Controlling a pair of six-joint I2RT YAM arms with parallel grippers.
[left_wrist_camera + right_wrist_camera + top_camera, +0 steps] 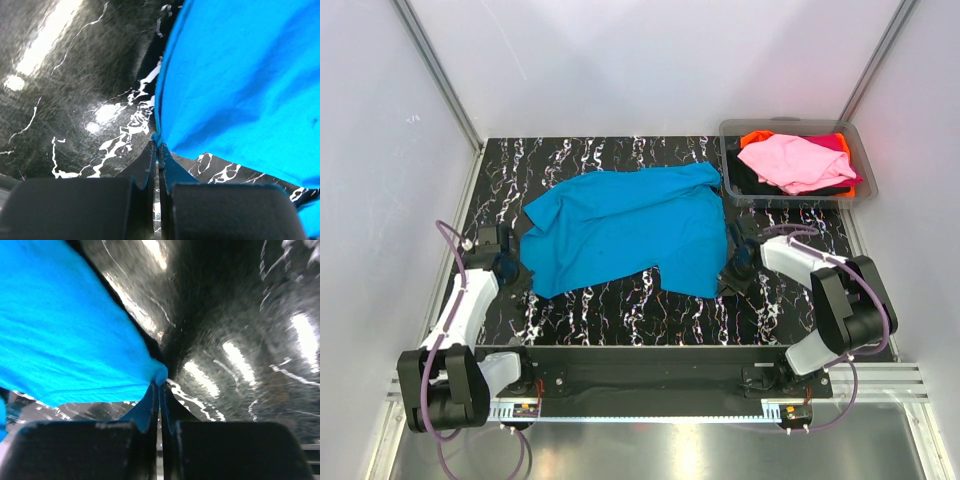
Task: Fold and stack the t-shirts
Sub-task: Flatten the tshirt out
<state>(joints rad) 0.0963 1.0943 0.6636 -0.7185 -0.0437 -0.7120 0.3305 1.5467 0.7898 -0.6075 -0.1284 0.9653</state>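
A turquoise-blue t-shirt (620,232) lies spread and rumpled on the black marbled table (620,310). My left gripper (515,272) sits at its near-left corner, shut on the hem; the left wrist view shows the shirt (240,80) pinched at my gripper's tips (158,146). My right gripper (732,270) sits at the shirt's near-right edge, shut on a corner; the right wrist view shows the cloth (65,340) bunched at the tips (160,382). A light pink t-shirt (795,162) lies on top of orange, magenta and black shirts in the bin.
A clear grey plastic bin (728,160) stands at the table's back right. White walls enclose the table on the left, back and right. A metal rail (650,385) carrying the arm bases runs along the near edge.
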